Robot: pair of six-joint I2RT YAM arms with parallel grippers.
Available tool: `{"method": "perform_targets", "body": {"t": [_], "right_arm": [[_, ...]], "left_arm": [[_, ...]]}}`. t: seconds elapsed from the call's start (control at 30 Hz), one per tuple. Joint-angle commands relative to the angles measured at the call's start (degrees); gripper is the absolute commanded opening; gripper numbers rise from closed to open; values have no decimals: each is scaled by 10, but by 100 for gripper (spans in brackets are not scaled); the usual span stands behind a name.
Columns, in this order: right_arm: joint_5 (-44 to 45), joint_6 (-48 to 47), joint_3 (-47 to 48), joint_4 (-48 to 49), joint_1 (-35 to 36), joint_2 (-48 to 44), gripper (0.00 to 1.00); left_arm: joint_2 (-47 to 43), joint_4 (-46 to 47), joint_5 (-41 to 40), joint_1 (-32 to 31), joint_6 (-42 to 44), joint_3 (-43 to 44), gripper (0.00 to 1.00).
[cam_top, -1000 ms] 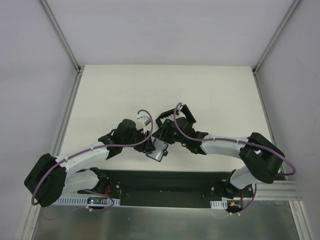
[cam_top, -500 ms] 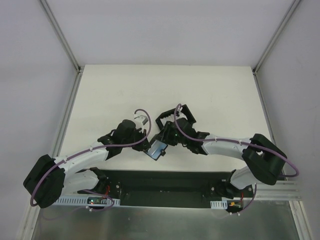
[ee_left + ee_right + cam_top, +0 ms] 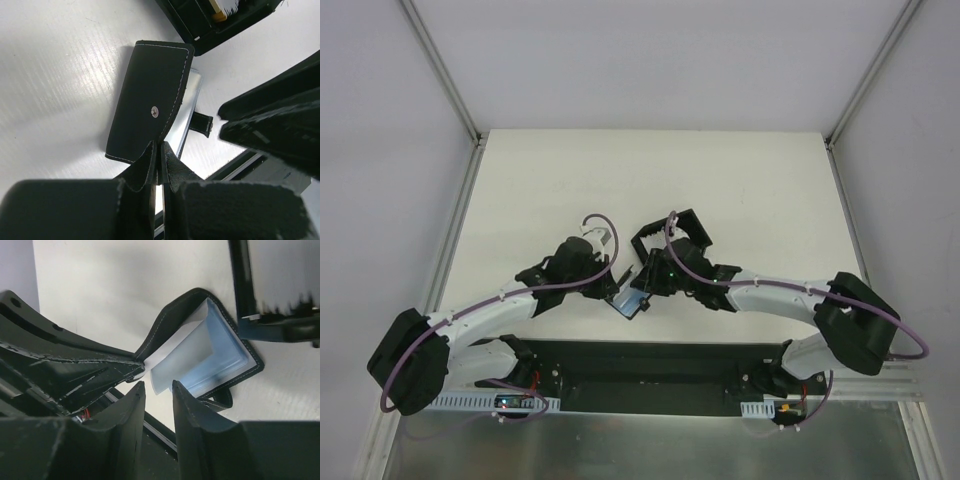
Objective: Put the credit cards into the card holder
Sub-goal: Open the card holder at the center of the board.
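The card holder (image 3: pixel 635 302) lies close to the near edge of the white bench (image 3: pixel 740 180), about midway along it, where the two arms meet. It is open. In the left wrist view its black stitched cover faces up, with a small metal stud (image 3: pixel 155 111) at the middle. A short clasp tab (image 3: pixel 202 123) sticks out from its side toward the bench's near edge.

The left pincer (image 3: pixel 158 150) is pressed together on the near edge of that cover and holds the flap lifted away from the rest of the holder. The right wrist view shows the same grip from the other side, the cover curving up from the clamped edge.

Inside the open fold, a pale credit card (image 3: pixel 172 352) rests against the bluish-grey lining (image 3: pixel 220 355), and one corner of it pokes out toward the right arm. The right pincer (image 3: pixel 156 390) is spread, a clear gap between its two fingers. The card's corner sits just at the mouth of that gap and is not squeezed.

A black walled tray (image 3: pixel 225 37) stands just beyond the card holder, toward the far edge.
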State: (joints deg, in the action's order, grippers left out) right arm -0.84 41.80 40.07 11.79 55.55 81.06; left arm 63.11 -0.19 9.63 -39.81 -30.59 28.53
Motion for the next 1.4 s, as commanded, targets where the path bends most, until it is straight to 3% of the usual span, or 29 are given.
{"method": "perform_targets", "body": {"t": [0.0, 0.17, 0.7, 0.87, 1.03, 1.37], "right_arm": [[-21, -34, 54, -26, 18, 34, 31], [-1, -49, 96, -110, 32, 67, 29], [41, -29, 35, -186, 37, 50, 26], [44, -23, 26, -176, 33, 48, 30], [25, -12, 10, -96, 28, 54, 33], [45, -30, 10, -115, 11, 63, 30]], "left_arm": [[-5, -30, -15, -3, -21, 21, 0], [-8, -46, -22, -3, -33, 28, 0], [-34, -83, -44, -3, -66, 33, 0], [-50, -94, -51, -3, -83, 27, 0], [-47, -102, -66, -2, -99, 12, 0], [-58, -132, -112, 7, -88, -10, 0]]}}
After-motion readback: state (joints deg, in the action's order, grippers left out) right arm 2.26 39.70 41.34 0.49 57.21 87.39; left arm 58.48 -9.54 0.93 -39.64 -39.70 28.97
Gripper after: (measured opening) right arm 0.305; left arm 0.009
